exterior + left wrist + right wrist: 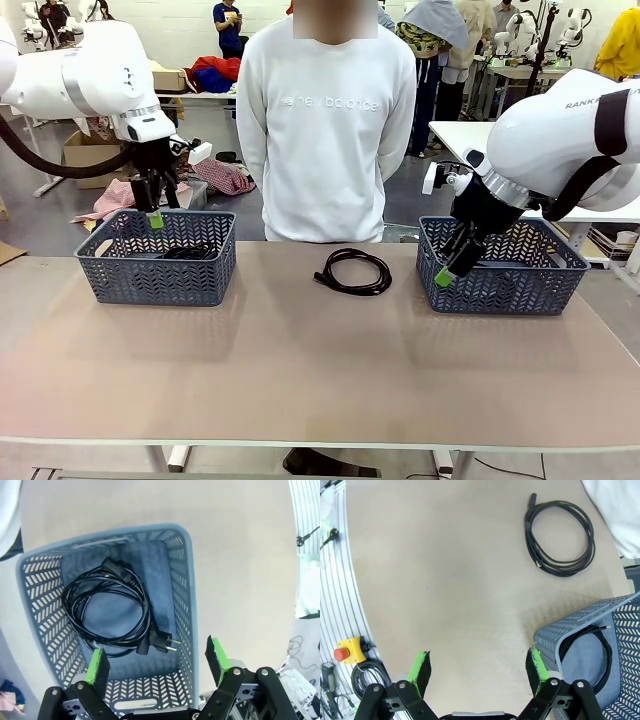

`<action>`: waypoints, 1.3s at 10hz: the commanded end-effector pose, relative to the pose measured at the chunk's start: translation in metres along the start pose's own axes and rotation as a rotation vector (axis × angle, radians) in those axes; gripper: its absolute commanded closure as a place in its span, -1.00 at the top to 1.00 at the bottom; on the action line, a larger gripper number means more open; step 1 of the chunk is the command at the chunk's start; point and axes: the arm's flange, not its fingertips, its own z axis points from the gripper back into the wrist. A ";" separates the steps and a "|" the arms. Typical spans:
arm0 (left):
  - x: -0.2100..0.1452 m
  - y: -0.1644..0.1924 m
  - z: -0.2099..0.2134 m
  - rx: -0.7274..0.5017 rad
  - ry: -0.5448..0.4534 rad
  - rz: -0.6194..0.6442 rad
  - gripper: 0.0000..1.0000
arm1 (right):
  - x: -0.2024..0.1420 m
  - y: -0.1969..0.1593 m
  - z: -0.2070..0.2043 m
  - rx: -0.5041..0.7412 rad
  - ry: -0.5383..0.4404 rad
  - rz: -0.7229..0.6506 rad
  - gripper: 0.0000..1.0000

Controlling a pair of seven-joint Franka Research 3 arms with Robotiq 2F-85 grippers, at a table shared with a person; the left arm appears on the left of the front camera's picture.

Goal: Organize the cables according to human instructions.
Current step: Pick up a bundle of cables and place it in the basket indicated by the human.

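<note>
Both arms are glossy white with rounded shells; a thick black hose (pixel 45 160) trails from the left one, and the right one carries a black band and dark lettering. Each ends in a black pincer, left pincer (pixel 155 215) and right pincer (pixel 447 272), with green pads and silver screws. The person (pixel 330 130) wears a white sweatshirt with pale chest lettering.

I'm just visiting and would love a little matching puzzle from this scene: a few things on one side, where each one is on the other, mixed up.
Things:
1. coiled cable with a round-pin plug
2. loose coiled cable
3. left hand
4. right hand

Places:
A. on the bare table, in front of the person
B. open, by the near left corner of the right basket
C. inside the left basket
D. open, above the left basket

Pairs: 1-C, 2-A, 3-D, 4-B
</note>
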 end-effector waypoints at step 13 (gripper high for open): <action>0.103 -0.127 -0.031 0.102 -0.224 0.272 1.00 | 0.000 0.000 0.001 -0.006 0.003 -0.011 1.00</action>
